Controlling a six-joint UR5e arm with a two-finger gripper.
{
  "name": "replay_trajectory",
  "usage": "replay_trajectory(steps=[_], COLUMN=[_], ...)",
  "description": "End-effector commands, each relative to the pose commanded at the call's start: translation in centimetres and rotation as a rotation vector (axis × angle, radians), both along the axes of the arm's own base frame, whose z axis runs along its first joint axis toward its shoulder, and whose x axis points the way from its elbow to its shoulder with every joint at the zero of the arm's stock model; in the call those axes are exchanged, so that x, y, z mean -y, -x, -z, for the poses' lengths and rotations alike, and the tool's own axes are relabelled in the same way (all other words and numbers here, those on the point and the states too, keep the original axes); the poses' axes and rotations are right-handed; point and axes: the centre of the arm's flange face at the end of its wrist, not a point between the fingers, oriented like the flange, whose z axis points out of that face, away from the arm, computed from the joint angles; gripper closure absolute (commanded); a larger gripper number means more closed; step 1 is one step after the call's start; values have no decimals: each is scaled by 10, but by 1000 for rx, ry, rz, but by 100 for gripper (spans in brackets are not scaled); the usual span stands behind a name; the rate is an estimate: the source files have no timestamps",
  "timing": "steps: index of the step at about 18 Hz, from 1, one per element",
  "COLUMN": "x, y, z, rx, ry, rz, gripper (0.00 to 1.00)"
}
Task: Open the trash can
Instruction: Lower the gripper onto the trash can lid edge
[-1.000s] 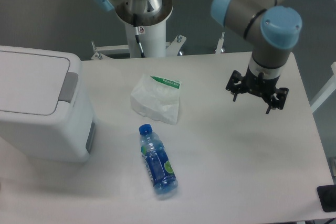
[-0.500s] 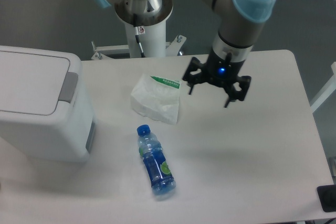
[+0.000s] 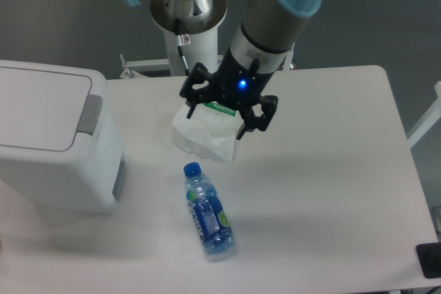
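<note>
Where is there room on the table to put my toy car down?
The right side of the table is bare, right of the bottle. It is crowded between the trash can, the tissue pack and the gripper above it.

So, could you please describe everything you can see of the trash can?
The trash can is a large white boxy bin, plastic by its look, with rounded corners. Its flat white lid lies shut, with a grey rectangular push tab at the lid's right edge. A greyish panel shows low on its right side. It stands upright at the table's left edge, partly cut off by the frame. Only the table touches it; the gripper is well off to its right.
</note>
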Motion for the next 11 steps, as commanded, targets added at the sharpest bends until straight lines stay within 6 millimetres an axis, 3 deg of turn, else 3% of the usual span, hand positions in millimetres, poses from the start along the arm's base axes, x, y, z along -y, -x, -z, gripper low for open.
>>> replay_trajectory(steps=[4, 11], x=[-16, -28], y=[-27, -47], z=[-6, -18], rx=[33, 84], ry=[23, 15], rz=[-78, -159], gripper=[0, 0])
